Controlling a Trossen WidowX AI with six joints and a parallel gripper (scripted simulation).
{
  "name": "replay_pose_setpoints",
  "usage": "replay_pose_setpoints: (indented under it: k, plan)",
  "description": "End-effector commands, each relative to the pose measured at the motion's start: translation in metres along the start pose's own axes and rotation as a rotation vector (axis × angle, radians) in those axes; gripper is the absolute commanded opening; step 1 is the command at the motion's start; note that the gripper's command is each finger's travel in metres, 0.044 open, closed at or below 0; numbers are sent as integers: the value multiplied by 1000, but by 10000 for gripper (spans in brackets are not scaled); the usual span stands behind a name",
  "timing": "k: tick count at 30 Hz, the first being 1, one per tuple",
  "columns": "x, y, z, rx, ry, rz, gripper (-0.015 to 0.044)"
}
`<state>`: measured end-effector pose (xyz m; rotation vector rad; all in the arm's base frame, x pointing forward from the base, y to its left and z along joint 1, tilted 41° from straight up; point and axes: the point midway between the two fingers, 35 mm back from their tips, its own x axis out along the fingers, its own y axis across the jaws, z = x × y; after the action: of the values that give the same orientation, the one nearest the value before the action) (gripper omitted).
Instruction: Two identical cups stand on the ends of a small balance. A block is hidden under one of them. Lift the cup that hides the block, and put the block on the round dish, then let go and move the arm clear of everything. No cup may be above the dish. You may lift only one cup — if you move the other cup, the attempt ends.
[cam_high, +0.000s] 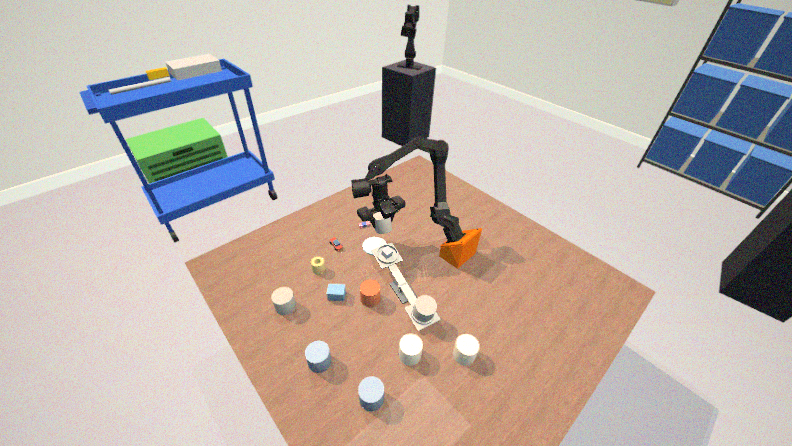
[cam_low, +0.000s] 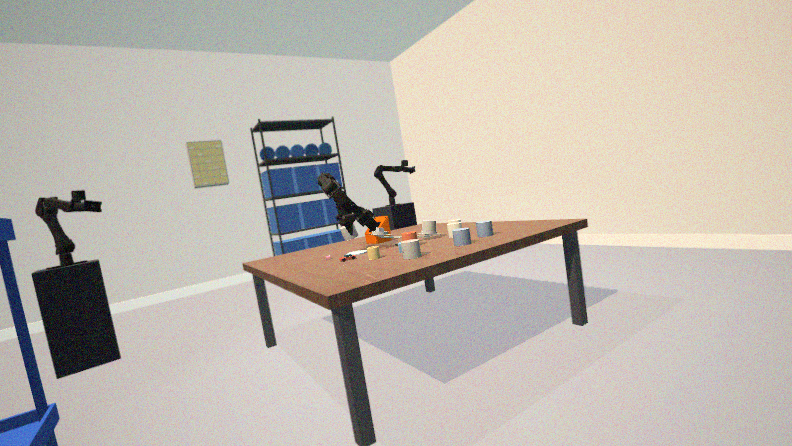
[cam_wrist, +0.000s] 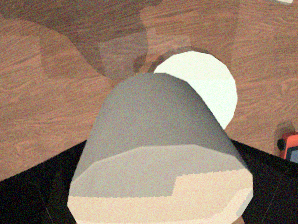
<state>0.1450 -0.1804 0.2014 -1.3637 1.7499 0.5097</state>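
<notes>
My gripper (cam_high: 382, 217) (cam_low: 349, 229) (cam_wrist: 155, 146) is shut on a pale grey cup (cam_high: 382, 223) (cam_wrist: 160, 149) and holds it off the table, just behind the far end of the balance. The round white dish (cam_high: 371, 243) (cam_wrist: 212, 83) lies right below and beside the cup; in the wrist view the cup covers part of it. The far pad of the balance (cam_high: 394, 249) is uncovered and bears a small grey block (cam_high: 387, 254). The other cup (cam_high: 425, 307) stands on the near pad. The beam (cam_high: 400, 278) joins the two pads.
Several loose cylinders stand on the near half of the table, such as a cream one (cam_high: 411, 348) and a blue one (cam_high: 318, 355). An orange cylinder (cam_high: 369, 291), a blue cube (cam_high: 335, 291), a yellow ring (cam_high: 318, 264) and a toy car (cam_high: 335, 243) lie left of the balance. The arm's orange base (cam_high: 461, 247) is to the right.
</notes>
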Motion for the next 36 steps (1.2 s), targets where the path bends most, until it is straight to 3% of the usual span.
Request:
replay_pose_setpoints:
  k: [1,12,36]
  plan:
    - [3,11,-13,3,13,-14,0]
    - [10,46,-49,-1,92,-29,0]
    - [60,45,-55,-2,97,-28,0]
